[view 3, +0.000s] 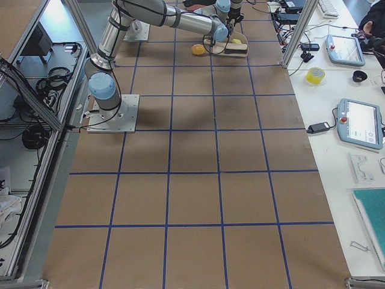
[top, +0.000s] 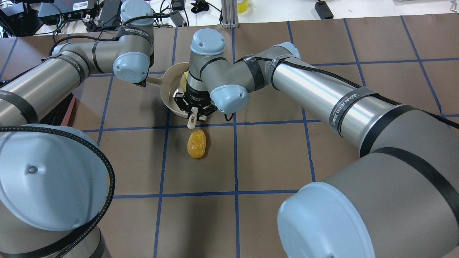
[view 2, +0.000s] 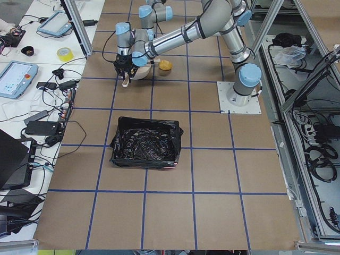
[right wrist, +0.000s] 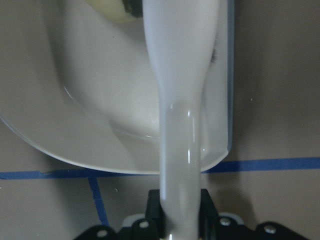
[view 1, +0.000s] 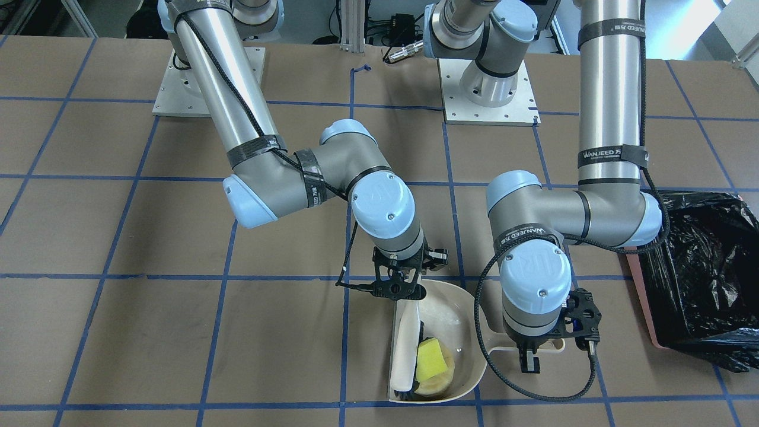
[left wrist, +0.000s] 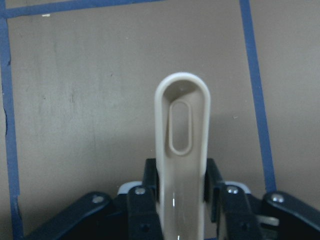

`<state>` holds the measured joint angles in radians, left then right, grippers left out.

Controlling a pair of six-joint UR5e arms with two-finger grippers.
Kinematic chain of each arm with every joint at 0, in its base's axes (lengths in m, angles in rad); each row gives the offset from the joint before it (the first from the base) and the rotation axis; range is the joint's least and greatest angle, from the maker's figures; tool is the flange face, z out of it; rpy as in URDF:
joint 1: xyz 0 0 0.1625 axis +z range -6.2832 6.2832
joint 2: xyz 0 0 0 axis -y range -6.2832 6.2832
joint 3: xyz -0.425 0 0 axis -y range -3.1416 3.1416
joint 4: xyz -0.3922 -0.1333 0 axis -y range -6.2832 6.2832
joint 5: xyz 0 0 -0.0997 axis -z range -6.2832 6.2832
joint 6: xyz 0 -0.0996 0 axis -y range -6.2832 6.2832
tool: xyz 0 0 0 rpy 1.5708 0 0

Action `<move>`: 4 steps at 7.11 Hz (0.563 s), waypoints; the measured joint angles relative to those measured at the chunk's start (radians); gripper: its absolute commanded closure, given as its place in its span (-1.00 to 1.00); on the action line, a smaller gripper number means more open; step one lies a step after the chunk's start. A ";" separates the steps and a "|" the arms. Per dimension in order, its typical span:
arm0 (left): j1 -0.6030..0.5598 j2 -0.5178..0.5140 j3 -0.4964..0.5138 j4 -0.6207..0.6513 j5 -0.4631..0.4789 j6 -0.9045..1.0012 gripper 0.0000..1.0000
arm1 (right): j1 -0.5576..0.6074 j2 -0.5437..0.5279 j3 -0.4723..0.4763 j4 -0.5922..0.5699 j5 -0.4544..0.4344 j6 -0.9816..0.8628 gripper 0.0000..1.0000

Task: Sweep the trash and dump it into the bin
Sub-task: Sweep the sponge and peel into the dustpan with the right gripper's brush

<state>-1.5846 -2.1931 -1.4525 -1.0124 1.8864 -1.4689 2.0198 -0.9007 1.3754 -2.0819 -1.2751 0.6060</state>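
Brown gridded table (view 1: 118,332): left jaws clamp the dustpan handle (left wrist: 182,165), right jaws clamp the brush handle (right wrist: 180,165).

I read the table (view 1: 118,225) as matt brown paper with blue tape lines. The dustpan (view 1: 459,314) is smooth beige plastic with a slight sheen. The brush (right wrist: 182,100) handle is glossy white plastic. The bin (view 1: 705,267) lining is crinkled glossy black plastic. The lump (top: 196,144) looks wrinkled and shiny. The left arm (view 1: 611,89) tube is satin metal.
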 measured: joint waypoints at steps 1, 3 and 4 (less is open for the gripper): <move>0.000 0.000 0.000 0.000 -0.001 -0.001 1.00 | 0.000 -0.003 -0.006 0.024 -0.035 -0.028 0.89; 0.000 0.004 -0.001 0.000 -0.002 -0.003 1.00 | -0.001 -0.021 -0.009 0.086 -0.175 -0.125 0.87; 0.000 0.007 -0.002 0.000 -0.009 -0.005 1.00 | -0.001 -0.031 -0.011 0.113 -0.235 -0.174 0.86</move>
<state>-1.5846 -2.1860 -1.4543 -1.0124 1.8771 -1.4740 2.0188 -0.9317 1.3643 -1.9690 -1.5103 0.4318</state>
